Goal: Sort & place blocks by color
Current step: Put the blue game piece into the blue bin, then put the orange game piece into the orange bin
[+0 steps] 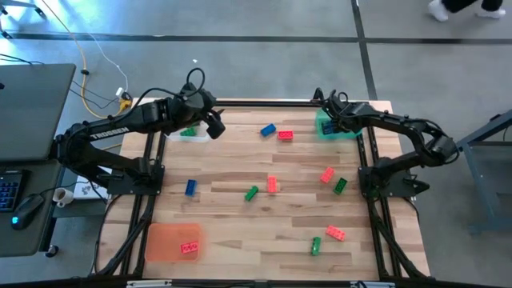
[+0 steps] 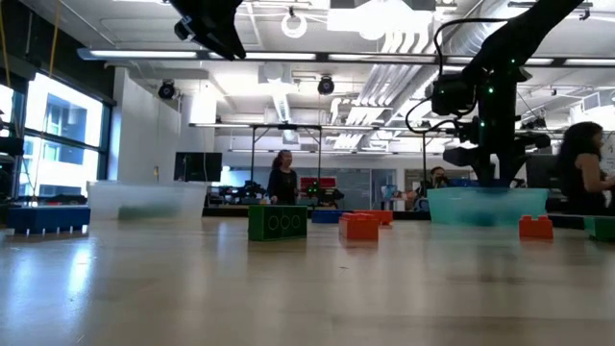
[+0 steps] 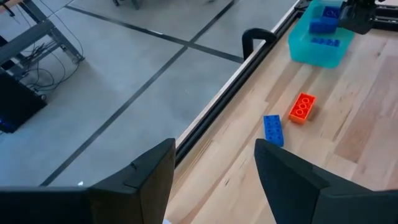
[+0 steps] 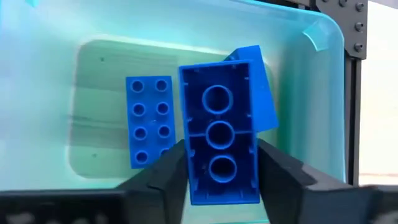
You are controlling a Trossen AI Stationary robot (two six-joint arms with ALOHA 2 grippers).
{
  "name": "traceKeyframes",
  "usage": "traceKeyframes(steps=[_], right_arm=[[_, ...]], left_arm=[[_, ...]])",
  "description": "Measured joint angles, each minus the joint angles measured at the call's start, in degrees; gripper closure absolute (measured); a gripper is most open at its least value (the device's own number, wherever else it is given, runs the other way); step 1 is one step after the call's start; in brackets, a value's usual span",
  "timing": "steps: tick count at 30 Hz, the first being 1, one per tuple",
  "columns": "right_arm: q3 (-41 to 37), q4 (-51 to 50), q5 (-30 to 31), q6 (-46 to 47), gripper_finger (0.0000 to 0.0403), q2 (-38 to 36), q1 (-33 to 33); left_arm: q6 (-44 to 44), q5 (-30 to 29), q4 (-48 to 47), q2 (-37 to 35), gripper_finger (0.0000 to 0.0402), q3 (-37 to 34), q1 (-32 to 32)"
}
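Note:
My right gripper [image 4: 221, 163] hangs over the teal tray [image 1: 346, 133] at the table's far right, shut on a blue brick [image 4: 217, 118] whose hollow underside faces the wrist camera. Two more blue bricks are in the tray: one lies flat [image 4: 149, 121], the other is tilted [image 4: 261, 93] behind the held brick. My left gripper [image 3: 214, 168] is raised and open over the table's far left, near the clear tray [image 1: 192, 134], with nothing between its fingers. Loose red, green and blue bricks lie scattered on the wooden table. My right gripper pinches the blue brick's two long sides [image 4: 186, 168] between its two fingers, near the end closest to the wrist. The fingers slant down from above and lie across the brick. Whether its far end rests on the bricks in the tray, I cannot tell.
An orange tray [image 1: 164, 234] at the near left holds a red brick [image 1: 190, 249]. Loose bricks: blue [image 1: 268, 130] and red [image 1: 285, 135] at the far middle, blue [image 1: 190, 187], green [image 1: 251, 193], red [image 1: 272, 185], red [image 1: 327, 175], green [image 1: 340, 186], red [image 1: 335, 233], green [image 1: 315, 246].

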Motion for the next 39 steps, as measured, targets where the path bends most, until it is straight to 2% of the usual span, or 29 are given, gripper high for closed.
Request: traceKeyframes(steps=[3,7,11,13,16,22,26,32,39], right_arm=[[0.4,-0.3,0.0,-0.1,0.0178,0.0,0.0],[2.7,-1.8,0.0,-0.5,0.0153,0.0,0.0],[6.4,-3.6,-0.5,-1.3,0.0149,0.0,0.1],[8.7,-3.4,-2.6,-3.1,0.0148,0.0,0.3],[12.1,-2.4,-5.1,-7.4,0.0148,0.0,1.0],[18.4,1.5,-6.1,-16.0,0.0147,0.0,3.2],[21.4,3.0,-10.5,-22.5,0.0147,0.0,4.2],[24.9,-8.2,-20.7,-33.1,0.0147,0.0,6.5],[25.3,-17.7,-24.1,-36.4,0.0147,0.0,10.3]], left_arm=[[0.0,0.1,-0.1,0.0,0.0193,0.0,0.6],[0.0,0.2,-0.1,0.0,0.0193,0.0,1.2],[0.0,0.2,-0.1,0.0,0.0193,0.0,1.2],[0.0,0.2,-0.1,0.0,0.0193,0.0,1.2],[0.0,0.2,-0.1,0.0,0.0193,0.0,1.2],[0.0,0.2,-0.1,0.0,0.0193,0.0,1.2],[0.0,0.2,-0.1,0.0,0.0193,0.0,1.2],[0.0,0.2,-0.8,0.0,0.0193,0.0,1.2],[0.0,0.3,-0.8,0.0,0.0193,0.0,1.2]])
